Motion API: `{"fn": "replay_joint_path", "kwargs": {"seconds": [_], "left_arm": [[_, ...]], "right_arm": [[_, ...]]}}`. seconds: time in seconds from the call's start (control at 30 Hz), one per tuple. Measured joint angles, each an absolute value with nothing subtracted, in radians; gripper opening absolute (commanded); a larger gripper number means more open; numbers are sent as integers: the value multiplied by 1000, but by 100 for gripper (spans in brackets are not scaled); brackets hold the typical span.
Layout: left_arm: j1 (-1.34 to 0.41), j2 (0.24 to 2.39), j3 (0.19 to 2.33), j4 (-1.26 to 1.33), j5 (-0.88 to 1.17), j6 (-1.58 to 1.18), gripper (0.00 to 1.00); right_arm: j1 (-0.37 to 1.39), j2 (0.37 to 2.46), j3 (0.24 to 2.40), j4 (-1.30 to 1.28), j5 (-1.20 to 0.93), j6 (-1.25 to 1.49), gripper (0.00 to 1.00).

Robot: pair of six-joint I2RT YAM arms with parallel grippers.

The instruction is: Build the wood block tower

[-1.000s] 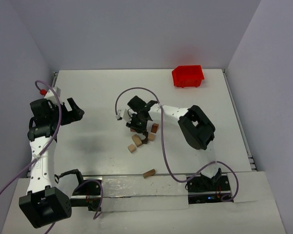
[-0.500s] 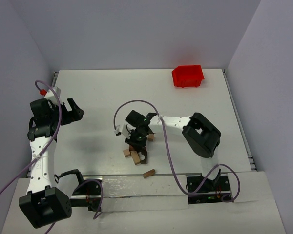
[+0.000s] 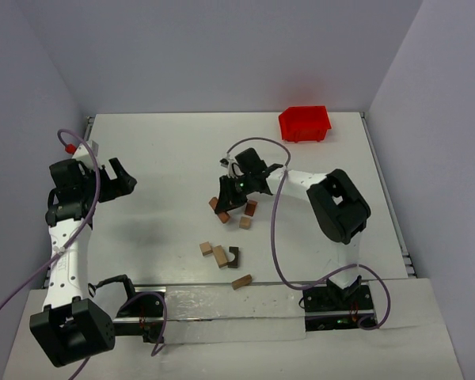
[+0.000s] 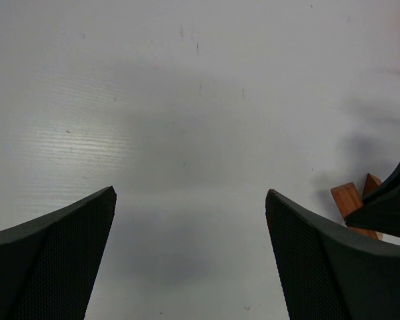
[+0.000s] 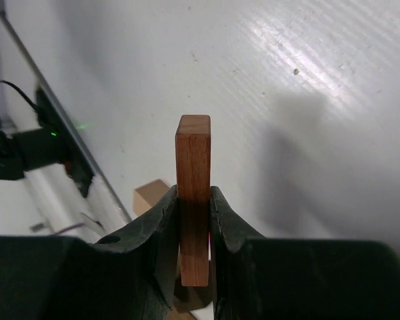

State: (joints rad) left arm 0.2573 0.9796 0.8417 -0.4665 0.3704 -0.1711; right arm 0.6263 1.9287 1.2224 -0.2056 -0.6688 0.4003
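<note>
Wood blocks (image 3: 219, 256) lie loose on the white table (image 3: 158, 150) in two small groups. Near the table's middle, the right gripper (image 3: 228, 202) is clamped narrow on one reddish-brown bar (image 5: 193, 160). In the wrist view the bar's long side runs along the fingers (image 5: 161, 227), and one end stands out past their tips. Two blocks sit close to that gripper, at 3 to 4 o'clock of it. At its 6 o'clock lie two tan pieces and a dark arch block (image 3: 233, 255), touching or nearly so. One more bar (image 3: 241, 281) lies farther along at 6 o'clock, near the front edge. The left gripper (image 3: 115, 180) hangs at the table's 9 o'clock, well apart from the blocks, jaws spread wide and holding nothing. A red bin (image 3: 304, 123) sits at 1 o'clock, by the far edge.
</note>
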Motion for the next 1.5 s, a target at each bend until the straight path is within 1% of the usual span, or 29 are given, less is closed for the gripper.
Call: {"fn": "replay_joint_path", "kwargs": {"seconds": [0.13,0.37,0.63,0.67,0.7,0.77,0.83,1.03,1.13,1.17,1.23,1.5], "left_arm": [[257,980,842,-466,370,-169,99],[257,981,842,-466,369,-168,99],[257,983,842,-463,370,-168,99],[257,983,842,-463,369,-167,99],[257,983,842,-462,368,-167,99],[257,984,842,-461,363,-166,99],[257,987,842,-460,358,-164,99],[257,999,842,-460,351,-163,99],[257,999,842,-459,350,-162,99],[257,999,842,-459,348,-161,99],[257,999,842,-459,346,-160,99],[257,999,842,-459,344,-160,99]], "right_arm": [[634,1957,1169,-86,-673,585,1],[636,2000,1129,6,-574,787,21],[637,2001,1127,49,-455,871,34],[637,2002,1131,41,-437,875,48],[637,2003,1136,32,-427,882,55],[638,2003,1157,24,-409,899,64],[641,2002,1172,23,-384,905,66],[643,2000,1183,14,-364,918,68],[643,2000,1190,1,-356,911,70],[643,2000,1192,-4,-353,906,79],[642,1993,1193,-7,-352,903,86],[637,1942,1157,-33,-283,880,86]]}}
